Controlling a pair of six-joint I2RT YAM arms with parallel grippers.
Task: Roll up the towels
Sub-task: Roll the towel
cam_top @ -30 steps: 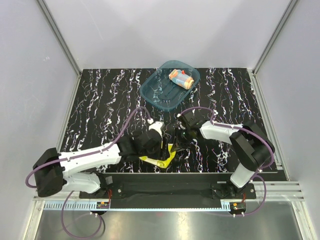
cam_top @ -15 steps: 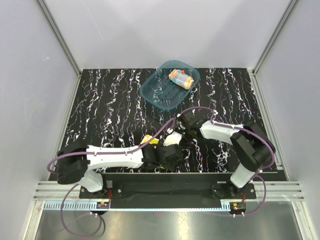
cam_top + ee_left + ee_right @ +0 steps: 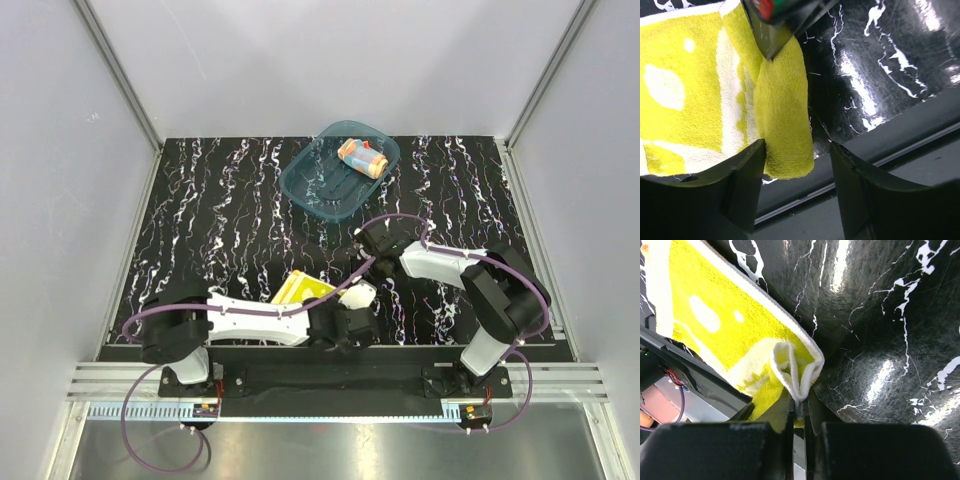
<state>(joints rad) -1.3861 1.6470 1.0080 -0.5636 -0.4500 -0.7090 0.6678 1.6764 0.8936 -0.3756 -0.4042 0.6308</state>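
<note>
**Rolling the second towel: first turn.** The orange-dotted towel (image 3: 362,157) lies as a finished roll inside the teal tub (image 3: 318,188). The yellow towel (image 3: 687,115), printed with pale shapes, lies spread on the black marbled table (image 3: 220,220), well apart from the tub on the side toward the arm bases. One of its edges is turned over into a short, loose first roll.

The right gripper (image 3: 799,407) has its jaws pressed together on a doubled fold of cloth at one end of that roll. The left gripper (image 3: 797,150) has its jaws roughly half apart and straddles the other end. One finger touches the cloth and the other stands clear, so this gripper holds nothing. This end of the roll lies just beside the table edge farthest from the tub.

**Technique (judgement).**
- The left jaws should close on the roll's end to about the same depth as the right, so that both ends are held alike.
- Both ends should then turn together toward the flat part of the towel, with light tension along the roll. This keeps its axis straight and its layers snug.
- Uneven turning would probably cone the roll.
- A pull away from the tub could drag cloth over the table edge.
</note>
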